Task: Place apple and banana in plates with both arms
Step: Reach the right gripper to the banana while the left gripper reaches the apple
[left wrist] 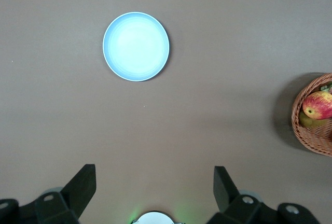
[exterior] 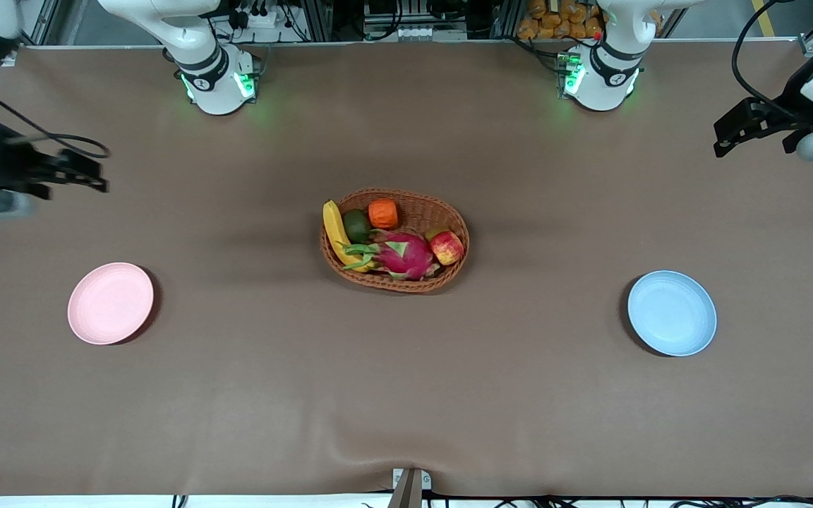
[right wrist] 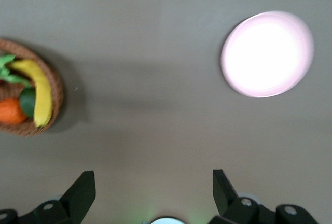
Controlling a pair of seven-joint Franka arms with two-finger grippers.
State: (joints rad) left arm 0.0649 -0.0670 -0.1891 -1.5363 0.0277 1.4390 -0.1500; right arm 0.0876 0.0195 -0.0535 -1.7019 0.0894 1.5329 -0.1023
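Basket (exterior: pixel 394 240) sits mid-table in the front view, holding the banana (exterior: pixel 336 231) at the end toward the right arm and the apple (exterior: pixel 447 247) at the end toward the left arm. The pink plate (exterior: pixel 111 303) lies toward the right arm's end of the table, the blue plate (exterior: pixel 672 312) toward the left arm's. Both plates are bare. The right gripper (exterior: pixel 89 176) and left gripper (exterior: pixel 727 137) hang over the table's two ends.

From the left wrist, its fingers (left wrist: pixel 83 185) stand wide apart, nothing between them, over bare table near the blue plate (left wrist: pixel 136 46); the apple (left wrist: pixel 318 105) shows in the basket (left wrist: pixel 303 130).

From the right wrist, its fingers (right wrist: pixel 83 187) are equally wide, the pink plate (right wrist: pixel 267 53) and banana (right wrist: pixel 39 94) in sight.
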